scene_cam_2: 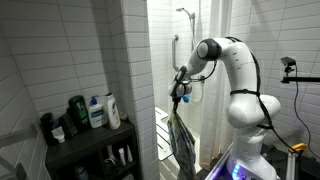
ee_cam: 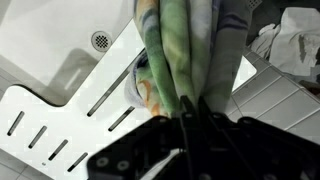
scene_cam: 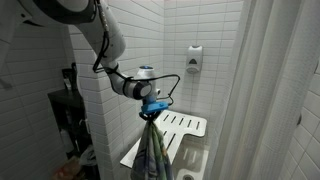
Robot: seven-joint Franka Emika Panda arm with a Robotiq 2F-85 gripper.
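Cloth [scene_cam: 153, 148] hangs pinched in the tool [scene_cam: 151, 112], draping below it.

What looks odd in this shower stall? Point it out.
A green patterned cloth dangles bunched from the gripper's shut jaws over the white slatted shower seat, not on any hook. Nothing spilled or broken shows.

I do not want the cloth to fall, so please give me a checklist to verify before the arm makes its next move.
1. Gripper shut on the cloth: ok.
2. Cloth hangs straight down, bunched in the jaws: ok.
3. Cloth's lower end clear of the shower seat: cannot tell, its end is hard to see.
4. Seat folded down flat: ok.
5. Bottles on the shelf stand apart from the arm: ok.
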